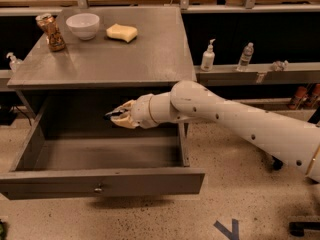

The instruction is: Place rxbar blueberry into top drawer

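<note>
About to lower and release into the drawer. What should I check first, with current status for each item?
1. Drawer open: ok. The drawer is pulled well out, with its floor showing.
2. End effector over the drawer: ok. The end effector hangs above the drawer's rear, below the table top.
3. Grasp on the bar: cannot tell. Only a dark sliver shows at the tip.
4. Arm clear of the table edge: cannot tell. The arm passes just under the front edge.
5. Tabletop items out of the way: ok. The can, bowl and sponge sit at the back.
</note>
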`<state>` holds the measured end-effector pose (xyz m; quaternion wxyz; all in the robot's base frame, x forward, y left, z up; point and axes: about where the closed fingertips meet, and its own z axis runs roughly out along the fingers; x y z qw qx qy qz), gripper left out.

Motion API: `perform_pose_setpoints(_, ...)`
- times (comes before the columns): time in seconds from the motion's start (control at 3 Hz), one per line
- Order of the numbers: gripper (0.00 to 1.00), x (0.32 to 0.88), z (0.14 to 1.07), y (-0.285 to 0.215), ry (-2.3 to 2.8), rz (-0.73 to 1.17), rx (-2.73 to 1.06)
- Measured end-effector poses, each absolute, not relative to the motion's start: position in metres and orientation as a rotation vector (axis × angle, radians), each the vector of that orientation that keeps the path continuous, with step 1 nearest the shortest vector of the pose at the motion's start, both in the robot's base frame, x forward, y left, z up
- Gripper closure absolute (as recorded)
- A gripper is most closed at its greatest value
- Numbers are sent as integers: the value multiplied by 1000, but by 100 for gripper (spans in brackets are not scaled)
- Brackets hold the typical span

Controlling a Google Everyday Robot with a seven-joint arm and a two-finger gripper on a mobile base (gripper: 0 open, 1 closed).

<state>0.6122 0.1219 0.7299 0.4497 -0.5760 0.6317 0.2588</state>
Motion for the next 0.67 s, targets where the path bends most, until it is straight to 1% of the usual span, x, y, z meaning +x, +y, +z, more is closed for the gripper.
perform_pose_setpoints(0.67,100,609,712,126,1589,675,-1437)
